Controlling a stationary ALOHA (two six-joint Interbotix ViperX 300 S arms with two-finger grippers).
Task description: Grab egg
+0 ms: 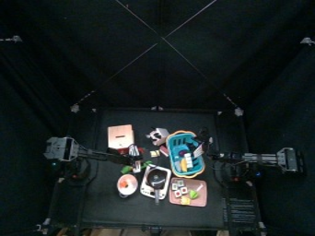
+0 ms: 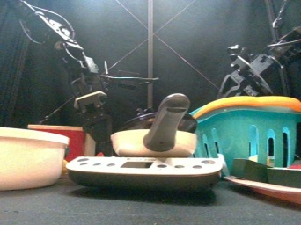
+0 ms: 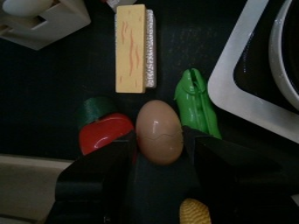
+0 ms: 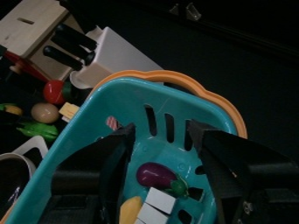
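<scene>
Tan egg (image 3: 160, 131) sits between the wide-spread left hand (image 3: 158, 175), its lower end in plain view.

Illumination is dim overall. In the top view, the black curtains absorb nearly all light; only the counter (image 1: 99, 184) area and the coloured items on it register, small and low in detail. In the front view, the near objects are lit from the front: the white toy cooktop (image 2: 147, 169) and cream bowl (image 2: 26, 156) appear bright, while both arms behind them stand half in darkness. The left wrist view is soft; the egg (image 3: 159, 131) shows a mild highlight on its upper surface, and the hand's (image 3: 159, 179) jaws are black, featureless shapes. The right wrist view is darker, with the teal basket (image 4: 100, 118) well lit and the background nearly black.
</scene>
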